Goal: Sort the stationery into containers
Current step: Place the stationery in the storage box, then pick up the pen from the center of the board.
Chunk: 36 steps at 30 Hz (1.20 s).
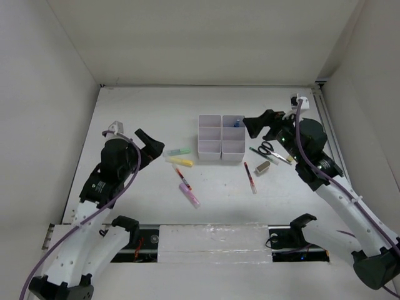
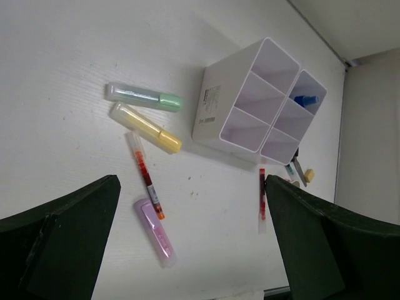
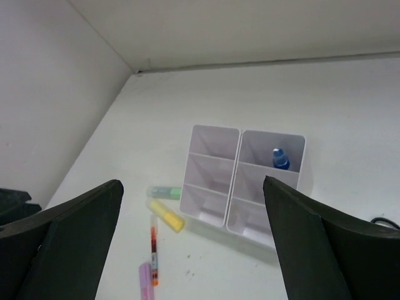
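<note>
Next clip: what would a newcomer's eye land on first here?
The white organiser tray stands mid-table, with a blue piece in its far right compartment. The green highlighter, yellow highlighter, pink highlighter and a red pen lie loose to its left. The scissors lie to its right, near the open right gripper.

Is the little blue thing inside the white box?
Inside: the small blue piece sits in a corner compartment of the white plastic organiser tray.
</note>
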Tool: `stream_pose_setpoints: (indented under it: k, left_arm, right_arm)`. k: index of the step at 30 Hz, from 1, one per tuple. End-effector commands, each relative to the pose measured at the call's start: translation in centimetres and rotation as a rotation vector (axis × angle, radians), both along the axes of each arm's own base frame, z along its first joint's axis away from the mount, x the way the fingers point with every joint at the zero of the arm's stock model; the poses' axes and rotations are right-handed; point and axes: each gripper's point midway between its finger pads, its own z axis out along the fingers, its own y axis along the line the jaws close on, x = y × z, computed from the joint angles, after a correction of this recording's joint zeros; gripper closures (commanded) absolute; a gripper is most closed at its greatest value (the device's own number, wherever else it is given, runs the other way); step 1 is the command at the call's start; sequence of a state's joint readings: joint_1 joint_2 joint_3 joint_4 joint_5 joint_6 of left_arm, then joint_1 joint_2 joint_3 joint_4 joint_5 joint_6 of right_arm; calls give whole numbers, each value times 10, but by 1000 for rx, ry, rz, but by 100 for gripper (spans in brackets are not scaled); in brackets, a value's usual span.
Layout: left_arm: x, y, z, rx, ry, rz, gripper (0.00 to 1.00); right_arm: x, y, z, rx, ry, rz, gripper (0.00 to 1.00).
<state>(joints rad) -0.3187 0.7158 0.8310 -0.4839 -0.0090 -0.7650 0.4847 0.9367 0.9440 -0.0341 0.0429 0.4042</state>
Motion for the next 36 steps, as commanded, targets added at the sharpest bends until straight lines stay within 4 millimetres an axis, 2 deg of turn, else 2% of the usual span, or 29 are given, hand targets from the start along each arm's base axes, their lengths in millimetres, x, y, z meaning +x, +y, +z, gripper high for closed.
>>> stream_pose_setpoints:
  k: [1, 3, 5, 6, 7, 9, 10, 11, 13, 15, 18, 21, 22, 23, 24, 25, 26, 27, 29, 30, 31, 32, 33, 34, 36]
  left_arm:
    - [-5, 12, 31, -15, -140, 42, 0]
    - [-8, 18, 33, 8, -168, 55, 0]
    - [-14, 22, 21, 36, -133, 58, 0]
    - [-14, 22, 25, 33, -141, 59, 0]
    - [-13, 19, 23, 38, -133, 41, 0]
    - [-12, 19, 15, 42, -96, 43, 0]
    - [-11, 18, 10, 50, -72, 43, 0]
    - [-6, 16, 0, 53, -29, 48, 0]
    - [-4, 13, -19, 55, 47, 45, 0]
    - [2, 7, -37, 55, 131, 40, 0]
    - [3, -4, -61, 13, 229, 31, 0]
    - [-1, -18, -74, -49, 266, 26, 0]
    - [-2, -21, -76, -61, 270, 23, 0]
    - [-1, -22, -75, -77, 261, 30, 0]
    - [-2, -18, -81, -73, 271, 56, 0]
    - [0, -17, -78, -91, 262, 84, 0]
    - [-3, -13, -82, -84, 282, 108, 0]
    - [-4, -9, -81, -84, 282, 129, 0]
    - [-2, -1, -77, -83, 268, 191, 0]
    - [-4, 2, -75, -86, 261, 207, 0]
    - [-4, 7, -77, -69, 262, 226, 0]
    - [-6, 12, -78, -73, 268, 261, 0]
    - [-6, 12, -78, -73, 268, 261, 0]
    - [-6, 11, -77, -80, 269, 266, 0]
    - [-8, 16, -81, -71, 284, 291, 0]
  right_arm:
    - [-31, 15, -3, 69, 46, 178, 0]
    - [-42, 14, -7, 91, 70, 193, 0]
    - [-47, 10, -8, 94, 87, 164, 0]
    - [-52, 7, -7, 102, 90, 153, 0]
    - [-56, 5, -16, 84, 127, 141, 0]
    - [-62, 4, -13, 76, 131, 117, 0]
    - [-65, 4, -20, 45, 146, 119, 0]
    - [-69, 5, -13, 37, 120, 133, 0]
    - [-78, 16, -14, -13, 93, 200, 0]
    - [-82, 28, -24, -69, 110, 255, 0]
    - [-79, 33, -35, -115, 143, 230, 0]
    - [-80, 40, -42, -128, 152, 240, 0]
    - [-84, 46, -38, -119, 137, 267, 0]
    - [-85, 52, -51, -133, 160, 288, 0]
    - [-86, 60, -52, -127, 151, 316, 2]
    - [-87, 68, -55, -129, 157, 343, 2]
    - [-92, 79, -63, -148, 178, 377, 2]
    - [-87, 89, -85, -183, 237, 370, 3]
    - [-87, 106, -99, -220, 263, 364, 4]
    - [-84, 118, -113, -242, 293, 366, 4]
    - [-84, 130, -113, -225, 285, 382, 4]
    - [-81, 147, -123, -243, 294, 394, 8]
    - [-81, 147, -123, -243, 294, 394, 8]
    - [-77, 161, -136, -267, 329, 402, 14]
    - [-66, 173, -145, -282, 341, 389, 20]
